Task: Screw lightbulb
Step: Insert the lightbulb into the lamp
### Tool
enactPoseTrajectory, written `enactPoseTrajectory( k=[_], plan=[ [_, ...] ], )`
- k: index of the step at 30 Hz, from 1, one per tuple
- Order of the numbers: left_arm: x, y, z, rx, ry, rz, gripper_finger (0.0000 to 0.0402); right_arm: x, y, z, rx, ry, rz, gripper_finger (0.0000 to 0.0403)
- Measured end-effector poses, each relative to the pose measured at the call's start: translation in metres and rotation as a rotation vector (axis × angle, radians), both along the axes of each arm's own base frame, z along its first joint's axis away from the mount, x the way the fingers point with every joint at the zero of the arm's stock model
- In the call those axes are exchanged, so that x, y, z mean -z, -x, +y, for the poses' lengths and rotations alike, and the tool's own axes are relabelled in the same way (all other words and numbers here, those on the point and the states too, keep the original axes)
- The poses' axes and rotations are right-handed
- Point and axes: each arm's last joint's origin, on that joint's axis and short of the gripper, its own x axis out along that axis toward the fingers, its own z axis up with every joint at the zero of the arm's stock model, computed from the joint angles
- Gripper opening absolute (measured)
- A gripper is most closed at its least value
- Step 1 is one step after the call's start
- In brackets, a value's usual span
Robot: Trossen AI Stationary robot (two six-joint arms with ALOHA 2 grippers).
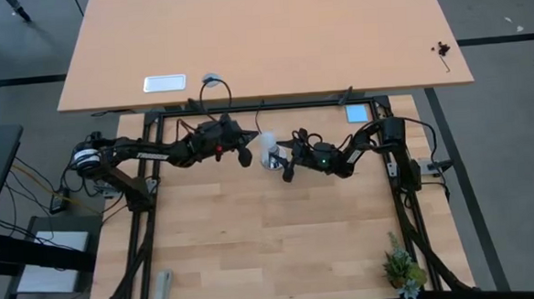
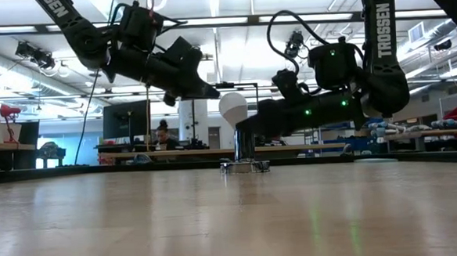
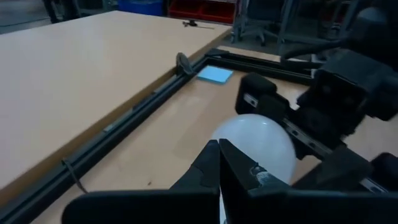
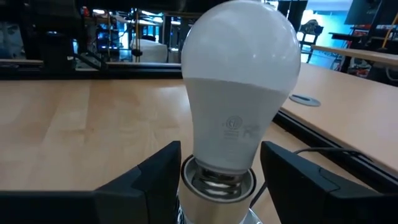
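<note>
The white frosted lightbulb [image 4: 239, 74] stands upright, its threaded base in the round silvery socket [image 4: 217, 180], which rests on the table [image 2: 245, 166]. The bulb also shows in the high view [image 1: 269, 147] and the low view [image 2: 233, 108]. My right gripper [image 4: 221, 163] is at the socket, one finger on each side of its collar. My left gripper [image 3: 219, 152] is shut and empty, hovering just left of the bulb's dome [image 3: 258, 143] and a little above it [image 2: 211, 90]. I cannot tell whether it touches the bulb. My right gripper has the socket's silvery collar [image 4: 198, 180] between its two open fingers [image 4: 158, 177], just under the bulb's neck. The fingers come about level from the table's right side. The socket stands upright on the table with the bulb sticking up above the fingers.
A black metal frame [image 1: 274, 105] borders the work table. A blue note [image 1: 358, 113] lies at the far right and a small plant [image 1: 403, 269] at the near right corner. A grey object [image 1: 163, 289] lies at the near left. A second table [image 1: 261, 40] stands beyond.
</note>
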Motion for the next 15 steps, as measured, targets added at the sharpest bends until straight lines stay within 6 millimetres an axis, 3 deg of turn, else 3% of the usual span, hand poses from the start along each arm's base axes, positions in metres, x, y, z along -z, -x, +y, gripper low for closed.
enactPoseTrajectory(
  k=[15],
  plan=[
    [0.0016, -0.0005, -0.0021, 0.012, 0.007, 0.014, 0.0, -0.0008, -0.0007, 0.0, 0.005, 0.025, 0.007, 0.021]
  ],
)
